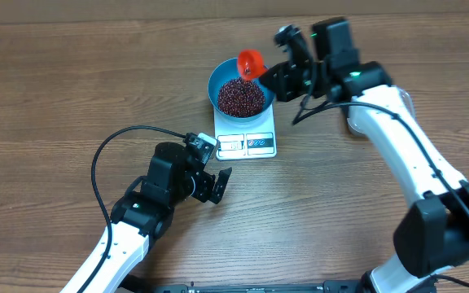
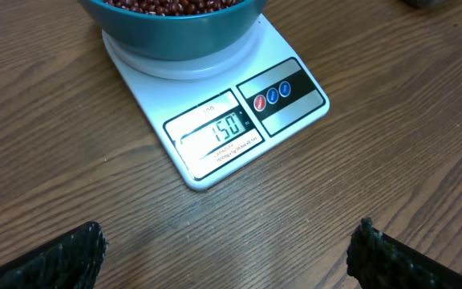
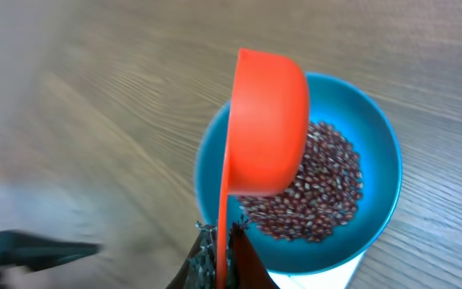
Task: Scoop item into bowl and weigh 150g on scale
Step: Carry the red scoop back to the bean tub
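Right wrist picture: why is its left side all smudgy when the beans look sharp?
Right wrist view: the table at left is blurred, probably from the hand's motion, while the orange scoop and the beans in the blue bowl stay sharp. Left wrist view: the scale shows crisp digits, no glare.

Overhead camera looks straight down on the table [image 1: 55, 98]; left wrist faces the scale [image 2: 215, 128] close up, right wrist peers into the bowl [image 3: 379, 152], both upper centre overhead.
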You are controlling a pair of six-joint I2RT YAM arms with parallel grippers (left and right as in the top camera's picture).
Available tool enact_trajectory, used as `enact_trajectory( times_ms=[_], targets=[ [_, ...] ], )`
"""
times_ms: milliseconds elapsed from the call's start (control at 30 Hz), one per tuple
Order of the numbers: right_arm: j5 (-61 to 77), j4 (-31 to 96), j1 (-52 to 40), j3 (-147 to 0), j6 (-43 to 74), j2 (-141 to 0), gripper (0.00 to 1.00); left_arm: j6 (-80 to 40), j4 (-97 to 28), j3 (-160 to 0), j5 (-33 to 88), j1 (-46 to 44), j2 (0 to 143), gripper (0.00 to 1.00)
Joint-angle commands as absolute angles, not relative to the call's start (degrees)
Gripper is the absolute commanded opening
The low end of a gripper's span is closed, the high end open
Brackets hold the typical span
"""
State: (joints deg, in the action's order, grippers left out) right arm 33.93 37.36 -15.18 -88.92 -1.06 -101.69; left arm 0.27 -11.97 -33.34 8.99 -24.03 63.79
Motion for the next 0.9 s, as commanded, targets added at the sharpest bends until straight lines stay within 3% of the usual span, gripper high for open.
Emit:
enact_trajectory(
  times_ms=[0, 167, 600, 867],
  targets=[
    [47.07, 36.91, -10.83, -90.52, 0.03, -97.41, 0.04, -0.21, -11.77, -33.58, 9.65, -24.36, 64.07, 1.0],
    [52.53, 37.78, -4.58, -90.52, 0.03, -94.41, 0.04, -0.19, -11.77, -33.58, 9.65, -24.36, 64.07, 0.99],
    [51.64, 50.09, 14.22, -90.5, -2.2, -87.59, 0.04, -0.21, -11.77, -33.58, 9.65, -24.36, 64.07, 1.0],
    [24.1, 60.49, 18.59, -90.02, -2.11, -88.18, 0.04, -0.21, -11.7, -33.58, 9.65, -24.36, 64.07, 1.0]
  ],
)
